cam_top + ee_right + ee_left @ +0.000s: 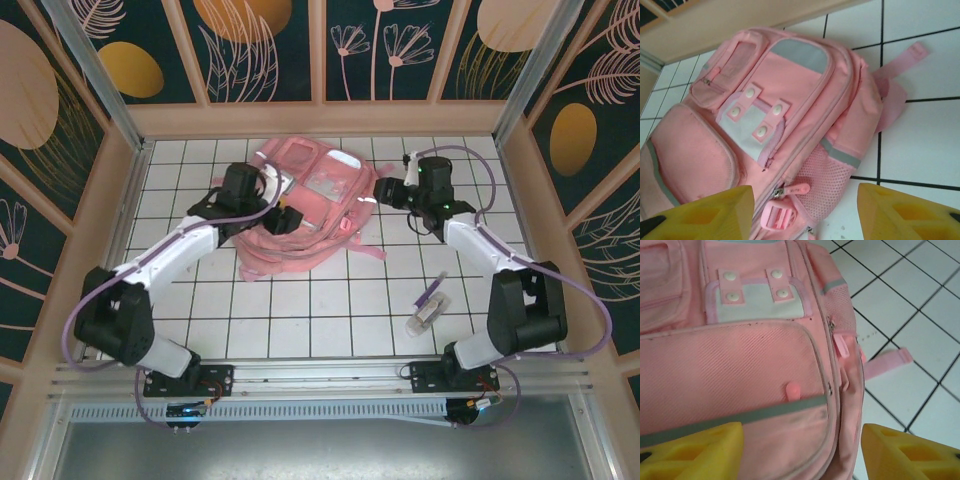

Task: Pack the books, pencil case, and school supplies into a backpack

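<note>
Top external view: white tiled table (250,320), with a large soft pink fabric backpack (300,255) lying flat toward the far side. Left gripper (286,220) hangs over its front pocket, yellow fingers spread wide. Right gripper (386,192) sits at the bag's right edge, equally wide, empty. Slim purple pen (432,290) and small translucent tube (424,318) lie together, well apart from the bag.

There is one pink backpack (300,215), one purple pen (432,291) and one small clear tube (426,315). The backpack's front flap carries four white snaps (761,131). Two robot arms stand by: one left arm (170,255), one right arm (480,245).
</note>
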